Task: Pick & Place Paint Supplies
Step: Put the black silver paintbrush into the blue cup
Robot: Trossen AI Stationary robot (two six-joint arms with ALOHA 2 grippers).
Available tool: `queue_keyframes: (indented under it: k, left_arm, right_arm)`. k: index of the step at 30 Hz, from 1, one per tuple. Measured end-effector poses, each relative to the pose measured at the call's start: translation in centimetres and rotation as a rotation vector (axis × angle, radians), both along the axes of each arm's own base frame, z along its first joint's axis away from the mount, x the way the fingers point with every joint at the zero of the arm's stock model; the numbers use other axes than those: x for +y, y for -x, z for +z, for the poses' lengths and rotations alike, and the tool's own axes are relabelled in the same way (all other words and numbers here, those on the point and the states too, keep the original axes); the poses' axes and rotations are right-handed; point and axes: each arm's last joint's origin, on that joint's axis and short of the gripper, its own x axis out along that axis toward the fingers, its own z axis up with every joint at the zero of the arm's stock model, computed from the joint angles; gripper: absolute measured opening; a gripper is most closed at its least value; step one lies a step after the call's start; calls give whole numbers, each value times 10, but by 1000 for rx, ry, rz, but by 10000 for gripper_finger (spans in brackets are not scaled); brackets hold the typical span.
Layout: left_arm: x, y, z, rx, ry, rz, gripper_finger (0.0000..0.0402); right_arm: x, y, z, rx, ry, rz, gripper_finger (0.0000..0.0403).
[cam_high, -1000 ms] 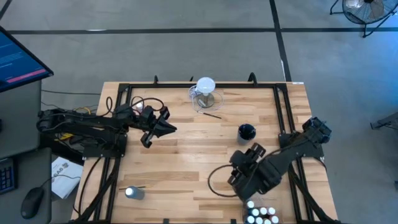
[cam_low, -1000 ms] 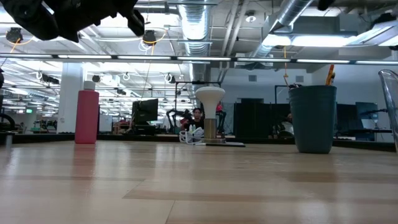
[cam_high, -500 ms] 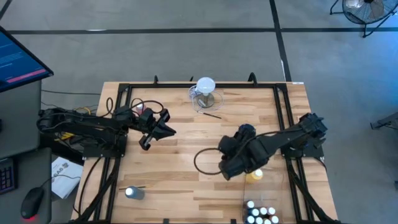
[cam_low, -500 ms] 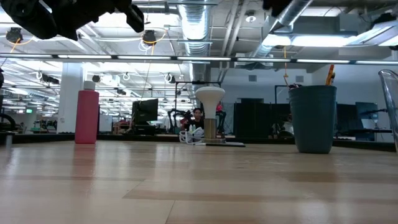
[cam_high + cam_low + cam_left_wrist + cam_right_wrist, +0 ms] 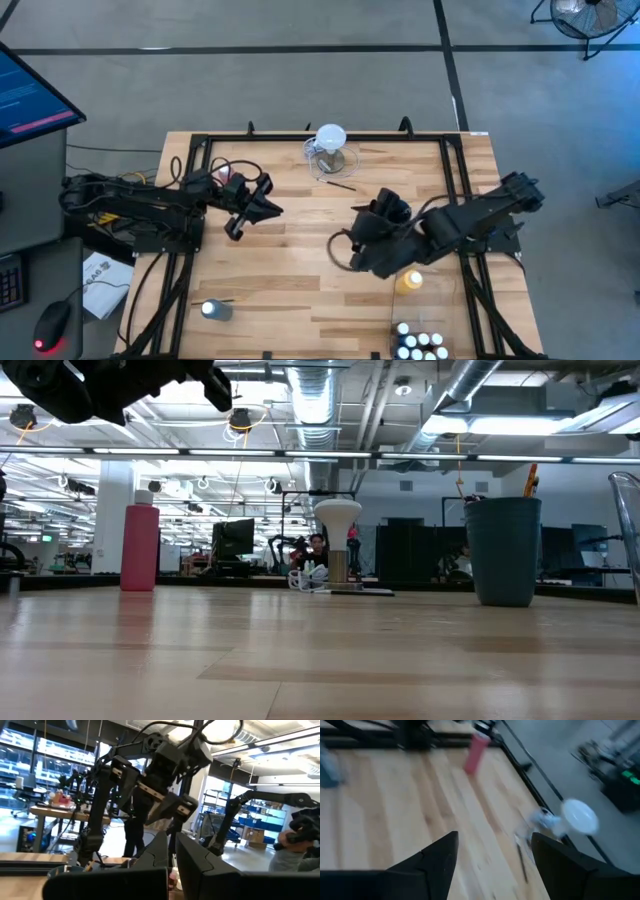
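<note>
My right gripper [image 5: 362,238] hangs open over the table's middle and holds nothing; its two fingers frame bare wood in the right wrist view [image 5: 492,862]. A yellow squeeze bottle [image 5: 408,282] stands just near-right of it. Several white-capped paint bottles [image 5: 418,345] cluster at the near edge. A pink-red bottle [image 5: 140,548] stands upright at the far left, beside my left gripper [image 5: 272,208], which is shut and raised over the table's left half. A thin dark brush [image 5: 340,184] lies flat near the white-topped lamp. A grey-blue bottle [image 5: 215,310] stands at the near left.
A dark teal cup [image 5: 503,550] with a brush in it stands right of centre, partly under my right arm in the high view. A black frame [image 5: 330,139] runs along the table's far edge and down both sides. Bare wood [image 5: 290,270] lies between the arms.
My right gripper has left the near-right corner, above the white-capped bottles. It has moved toward the table's middle and far edge, rising and turning its wrist as it went. This has uncovered the yellow bottle. It has stayed open.
</note>
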Motion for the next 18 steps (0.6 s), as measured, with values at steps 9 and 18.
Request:
queue_keyframes:
  k: [9, 18]
  left_arm:
    - [4, 0, 0, -5, -21, 32, 0]
    - [13, -4, -8, 54, -16, 68, 0]
  right_arm:
    - [-25, 15, -19, -278, -94, 333, 244]
    - [-66, 20, -56, -392, -63, 388, 244]
